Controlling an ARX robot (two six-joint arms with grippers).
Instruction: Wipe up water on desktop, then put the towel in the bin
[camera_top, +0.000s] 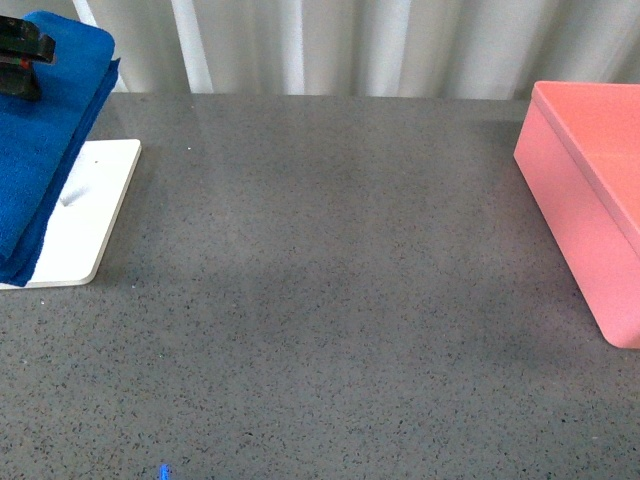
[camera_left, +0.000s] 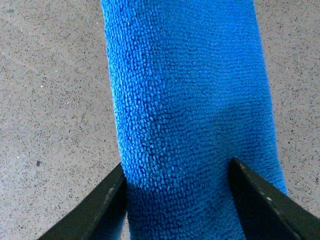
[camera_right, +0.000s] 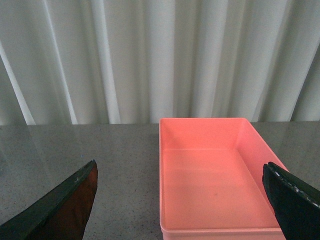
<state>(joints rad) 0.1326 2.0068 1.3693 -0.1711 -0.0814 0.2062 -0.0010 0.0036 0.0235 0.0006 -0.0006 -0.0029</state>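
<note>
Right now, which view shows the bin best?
Right wrist view: the bin shows nearly whole, its inside open to view. Front view catches only part of it at the edge; left wrist view shows none.

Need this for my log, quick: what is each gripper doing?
Left gripper: straddles the towel; grip cannot be told.
Right gripper: open, empty.

White pleated curtain (camera_right: 150, 60) across the whole back, soft vertical folds, even diffuse light
</note>
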